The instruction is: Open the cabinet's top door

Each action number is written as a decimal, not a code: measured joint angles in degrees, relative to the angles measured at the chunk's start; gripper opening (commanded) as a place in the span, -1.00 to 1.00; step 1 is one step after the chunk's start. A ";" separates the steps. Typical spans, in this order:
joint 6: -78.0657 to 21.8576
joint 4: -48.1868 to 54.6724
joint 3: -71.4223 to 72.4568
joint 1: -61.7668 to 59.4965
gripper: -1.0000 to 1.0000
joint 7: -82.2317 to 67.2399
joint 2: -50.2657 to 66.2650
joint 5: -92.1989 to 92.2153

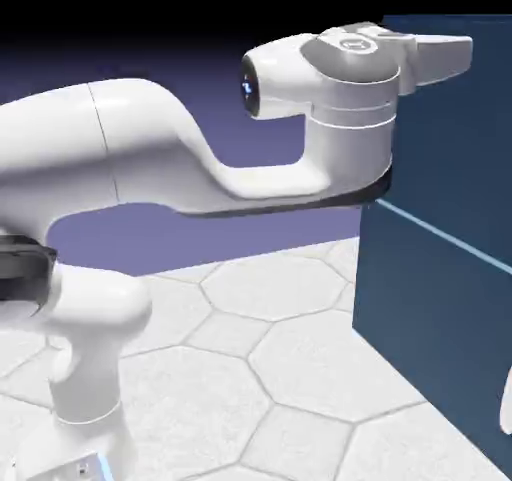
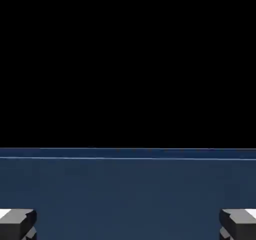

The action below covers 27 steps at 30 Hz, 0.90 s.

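Along the exterior view's left, my white arm (image 1: pixel 140 139) rises and bends across the upper part toward the right; its base link stands at lower left, over a pale floor of large tiles (image 1: pixel 310 369). Right of the middle, my wrist (image 1: pixel 350 119) carries my gripper (image 2: pixel 128 224) toward the upper right; behind it, along the right side, stands the navy cabinet (image 1: pixel 400 309), with its top door (image 1: pixel 450 159) at upper right, above a light-blue line (image 1: pixel 450 234); whether I touch that door I cannot tell. At the far lower right, a pale curved handle (image 1: pixel 507 404) shows, cut by the frame.

At the hand view's lower left and lower right, my fingers (image 2: pixel 17 224) stand released and wide apart, holding nothing; a navy surface (image 2: pixel 128 194) spans the lower part from left to right, a thin pale line near its upper edge; above it is black.
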 measured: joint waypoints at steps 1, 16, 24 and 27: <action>0.27 1.00 -1.24 1.08 0.00 1.69 -0.37 -2.49; 3.93 14.44 -17.80 15.62 0.00 24.34 -5.27 -35.91; 4.38 23.92 -23.76 26.36 -1.00 24.85 -4.03 -35.92; 0.88 17.71 -20.78 20.72 -1.00 25.78 -3.21 -35.91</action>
